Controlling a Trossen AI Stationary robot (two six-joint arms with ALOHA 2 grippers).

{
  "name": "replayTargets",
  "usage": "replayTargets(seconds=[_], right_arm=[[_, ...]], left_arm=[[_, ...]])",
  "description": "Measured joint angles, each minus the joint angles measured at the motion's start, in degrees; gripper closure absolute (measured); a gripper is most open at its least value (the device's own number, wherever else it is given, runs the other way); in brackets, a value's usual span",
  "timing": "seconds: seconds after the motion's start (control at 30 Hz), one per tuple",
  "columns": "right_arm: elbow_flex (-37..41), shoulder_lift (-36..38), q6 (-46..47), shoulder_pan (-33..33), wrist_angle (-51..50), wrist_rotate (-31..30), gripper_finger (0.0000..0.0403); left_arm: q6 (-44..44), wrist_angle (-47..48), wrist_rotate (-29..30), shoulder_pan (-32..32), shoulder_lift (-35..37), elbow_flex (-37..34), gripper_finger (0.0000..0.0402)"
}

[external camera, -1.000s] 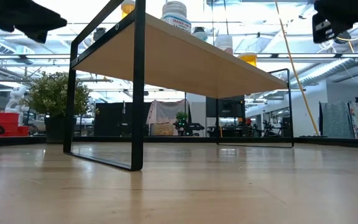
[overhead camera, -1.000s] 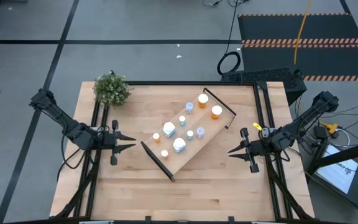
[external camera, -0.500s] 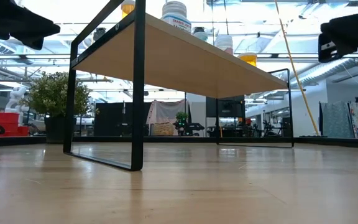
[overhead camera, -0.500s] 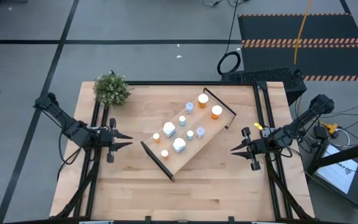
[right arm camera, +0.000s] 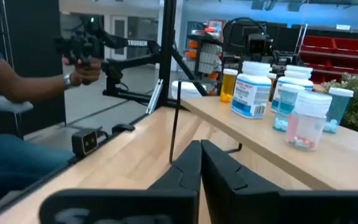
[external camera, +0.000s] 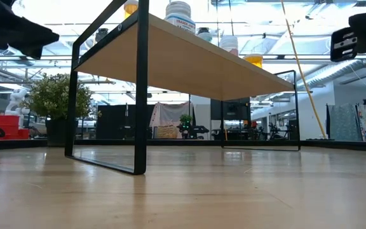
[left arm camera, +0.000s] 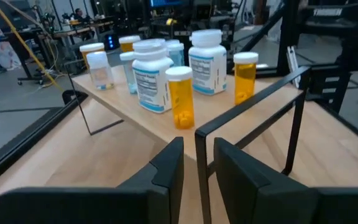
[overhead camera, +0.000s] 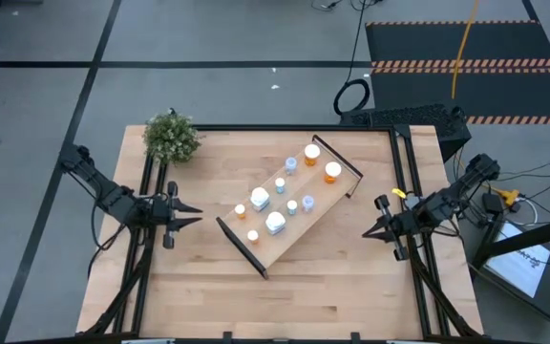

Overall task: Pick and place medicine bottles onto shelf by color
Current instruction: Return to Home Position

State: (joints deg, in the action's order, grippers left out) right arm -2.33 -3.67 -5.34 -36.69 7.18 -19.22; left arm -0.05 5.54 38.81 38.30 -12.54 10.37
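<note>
The shelf [overhead camera: 289, 212], a light-wood board, stands slantwise mid-table on black end brackets [external camera: 141, 95]. Several medicine bottles stand upright on it: orange ones [overhead camera: 332, 172], pale blue ones [overhead camera: 291, 164] and larger white ones [overhead camera: 275, 223]. My left gripper [overhead camera: 197, 216] hovers at the table's left side, level with the shelf's near-left end. Its fingers [left arm camera: 166, 165] are a little apart and hold nothing. My right gripper [overhead camera: 367, 235] hovers at the table's right side, shut and empty, its fingers [right arm camera: 188, 162] pointing toward the shelf [right arm camera: 278, 149].
A small green bushy plant [overhead camera: 172, 139] stands at the table's far left corner. A black frame rail [overhead camera: 299, 128] runs around the table. A seated person's arm [right arm camera: 17, 87] shows beyond the table in the right wrist view. Bare wood lies in front of the shelf.
Both arms have drawn back from the shelf and sunk a little, the left toward the table's left edge and the right toward its right edge. My right gripper has shut, with nothing in it. The shelf and bottles have not moved.
</note>
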Motion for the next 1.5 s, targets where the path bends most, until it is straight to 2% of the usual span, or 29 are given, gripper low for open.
replayTargets(seconds=[0.2,0.43,0.63,0.87,1.03,1.37,1.5], right_arm=[[0.06,3.63,-4.66,0.65,-2.17,-0.20,0.0402],[0.09,3.59,-6.05,5.89,-2.37,0.17,0.0402],[0.09,3.60,-9.02,8.59,-0.13,5.93,0.0402],[1.48,3.60,-7.64,13.29,0.06,8.22,0.0403],[1.48,3.55,-6.53,17.44,-0.79,14.75,0.0403],[1.46,3.51,-6.36,24.75,-0.81,20.84,0.0403],[1.47,3.51,-6.19,26.69,-0.82,20.94,0.0403]], left_arm=[[1.68,1.39,-0.26,0.07,3.92,0.00,0.0312],[2.83,1.93,-0.29,0.06,6.25,0.00,0.0311],[4.97,2.03,-0.33,0.02,7.27,0.00,0.0311],[5.59,1.14,-0.31,0.02,7.48,0.00,0.0311],[5.74,0.35,-0.31,0.02,7.48,0.00,0.0312],[5.37,0.35,-0.31,0.02,7.48,0.00,0.0311],[5.92,0.40,-0.31,0.02,7.48,0.00,0.0311]])
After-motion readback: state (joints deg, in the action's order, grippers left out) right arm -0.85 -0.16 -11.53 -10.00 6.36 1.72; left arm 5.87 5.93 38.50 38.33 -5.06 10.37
